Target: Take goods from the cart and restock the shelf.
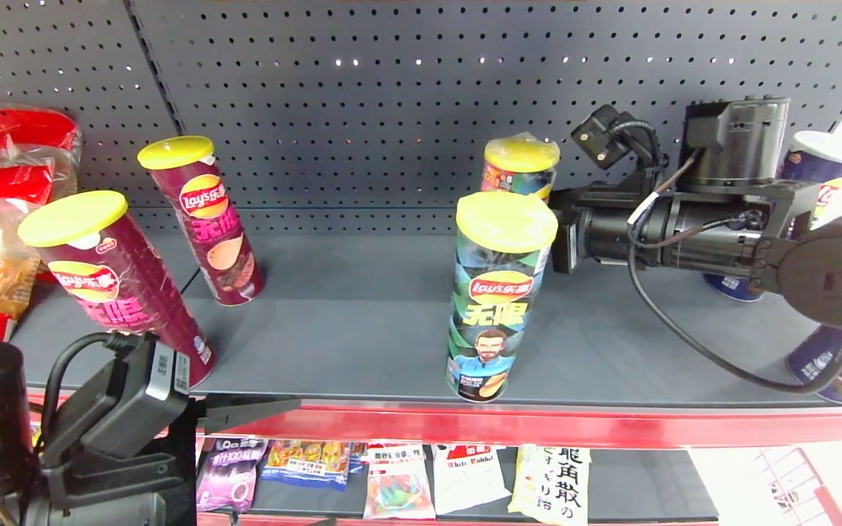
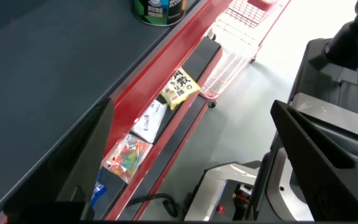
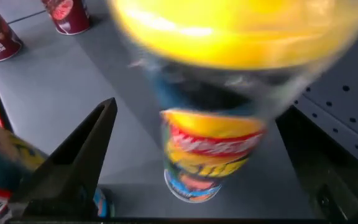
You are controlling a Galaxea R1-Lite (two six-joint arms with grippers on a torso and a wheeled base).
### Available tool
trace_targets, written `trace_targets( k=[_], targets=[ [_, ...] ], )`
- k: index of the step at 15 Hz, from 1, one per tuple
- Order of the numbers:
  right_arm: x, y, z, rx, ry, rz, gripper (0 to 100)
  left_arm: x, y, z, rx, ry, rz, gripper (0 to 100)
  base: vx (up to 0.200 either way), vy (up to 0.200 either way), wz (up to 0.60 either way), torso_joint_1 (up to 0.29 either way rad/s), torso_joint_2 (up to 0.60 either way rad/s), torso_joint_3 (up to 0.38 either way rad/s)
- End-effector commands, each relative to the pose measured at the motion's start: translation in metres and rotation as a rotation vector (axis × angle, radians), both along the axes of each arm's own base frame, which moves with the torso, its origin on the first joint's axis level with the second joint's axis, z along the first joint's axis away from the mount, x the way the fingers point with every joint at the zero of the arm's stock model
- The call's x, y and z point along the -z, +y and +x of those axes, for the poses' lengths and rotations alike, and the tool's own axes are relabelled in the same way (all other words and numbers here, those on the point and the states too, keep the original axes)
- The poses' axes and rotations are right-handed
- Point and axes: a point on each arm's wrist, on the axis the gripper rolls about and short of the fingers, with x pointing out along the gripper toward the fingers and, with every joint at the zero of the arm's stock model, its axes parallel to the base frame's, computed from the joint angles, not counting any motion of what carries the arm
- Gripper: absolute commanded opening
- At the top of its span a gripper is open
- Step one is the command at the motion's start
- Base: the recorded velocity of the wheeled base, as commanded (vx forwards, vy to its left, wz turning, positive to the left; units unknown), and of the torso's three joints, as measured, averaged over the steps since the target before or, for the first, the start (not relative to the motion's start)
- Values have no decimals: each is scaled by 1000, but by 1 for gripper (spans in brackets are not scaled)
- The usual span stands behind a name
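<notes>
Restocking, judged partly done: front green can (image 1: 501,292) stood upright on the shelf (image 1: 362,329), near the red lip (image 1: 574,425); rear green can (image 1: 521,164) just behind it, by the pegboard (image 1: 392,88); far maroon can (image 1: 205,219) and near maroon can (image 1: 110,285) well to its left; blue can (image 1: 841,365) well to its right. Right gripper (image 3: 197,124), at the front can's right, jaws apart around one green can, which of the two unclear, no contact visible. Left gripper (image 2: 191,106), below and left of the front can, jaws apart, empty. Cart (image 2: 244,31) contents unseen; remainder unknown. Open shelf lay left of the front can; rightward room tighter.
</notes>
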Motion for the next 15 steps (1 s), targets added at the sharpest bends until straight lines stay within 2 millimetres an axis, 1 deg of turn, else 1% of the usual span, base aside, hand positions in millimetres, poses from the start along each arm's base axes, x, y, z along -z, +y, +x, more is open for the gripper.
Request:
trace_targets(
  k=[1,2,3,6,9,11,14,15],
  targets=[
    [-5,-10,-17,19,-8,1,100,0,-4,7,-8,10,4,100,0,0,0,0,0,0],
    [-6,-12,-19,27,-8,1,100,0,-5,8,-9,12,6,100,0,0,0,0,0,0],
    [-7,-19,-26,51,-7,6,100,-1,-7,12,-11,12,7,100,0,0,0,0,0,0],
    [-8,-28,-45,57,1,14,100,1,-9,16,-12,26,16,100,0,0,0,0,0,0],
    [-2,-39,-66,79,17,0,100,1,-12,22,-36,25,27,100,0,0,0,0,0,0],
    [5,-48,-88,75,30,-7,100,-1,-14,26,-42,20,26,100,0,0,0,0,0,0],
    [14,-59,-114,72,41,-13,100,1,-14,26,-42,25,31,100,0,0,0,0,0,0],
    [19,-64,-127,64,44,-14,100,2,-14,26,-42,27,33,100,0,0,0,0,0,0]
  ],
)
